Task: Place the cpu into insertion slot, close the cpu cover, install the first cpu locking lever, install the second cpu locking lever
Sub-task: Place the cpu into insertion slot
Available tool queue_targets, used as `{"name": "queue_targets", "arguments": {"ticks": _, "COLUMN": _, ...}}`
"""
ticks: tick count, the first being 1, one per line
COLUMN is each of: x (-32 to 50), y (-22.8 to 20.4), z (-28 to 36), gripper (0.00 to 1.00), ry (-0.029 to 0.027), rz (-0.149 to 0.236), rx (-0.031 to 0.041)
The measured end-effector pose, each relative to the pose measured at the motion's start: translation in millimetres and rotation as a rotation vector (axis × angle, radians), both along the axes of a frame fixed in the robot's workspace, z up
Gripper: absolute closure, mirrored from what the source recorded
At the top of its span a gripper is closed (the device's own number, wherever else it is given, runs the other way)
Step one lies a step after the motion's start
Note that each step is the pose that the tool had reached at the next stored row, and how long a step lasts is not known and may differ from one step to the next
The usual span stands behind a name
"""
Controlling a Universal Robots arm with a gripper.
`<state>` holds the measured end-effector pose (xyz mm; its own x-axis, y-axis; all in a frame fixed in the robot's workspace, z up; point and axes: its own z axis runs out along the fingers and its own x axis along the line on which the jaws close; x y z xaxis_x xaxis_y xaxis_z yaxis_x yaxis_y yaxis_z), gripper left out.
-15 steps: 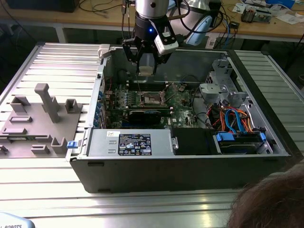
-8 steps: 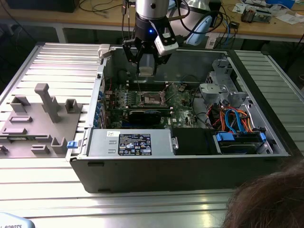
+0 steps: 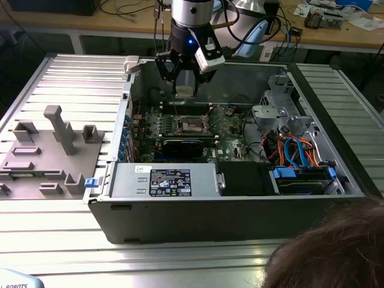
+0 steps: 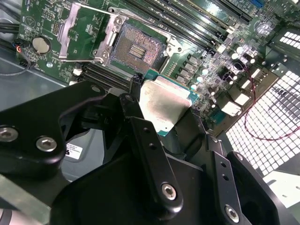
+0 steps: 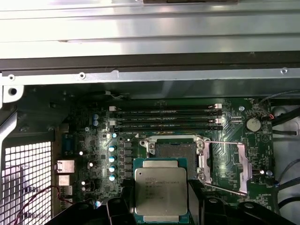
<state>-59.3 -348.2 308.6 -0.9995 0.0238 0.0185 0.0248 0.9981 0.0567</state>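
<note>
Hanging over the open computer case (image 3: pixel 210 210), the gripper (image 3: pixel 184 86) pinched the chip (image 5: pixel 161 190) by two opposite edges, its grey metal top showing in both wrist views. The chip was in the air above the green board (image 5: pixel 93 154), just beside the bare socket (image 5: pixel 176 150) and not yet seated. The socket's cover (image 4: pixel 110 33) lay flipped open to one side, with thin wire levers (image 5: pixel 224 142) along it.

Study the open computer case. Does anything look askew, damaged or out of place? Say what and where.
Nothing stands out. The gripper holds the cpu above the board, square to the empty insertion slot; the cpu cover is swung open.
</note>
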Motion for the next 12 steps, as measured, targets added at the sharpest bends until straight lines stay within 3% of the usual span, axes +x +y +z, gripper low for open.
{"name": "queue_targets", "arguments": {"ticks": 12, "x": 0.0, "y": 0.0, "z": -3.7, "gripper": 0.46, "ry": 0.0000, "rz": 0.000, "rx": -0.0001}}
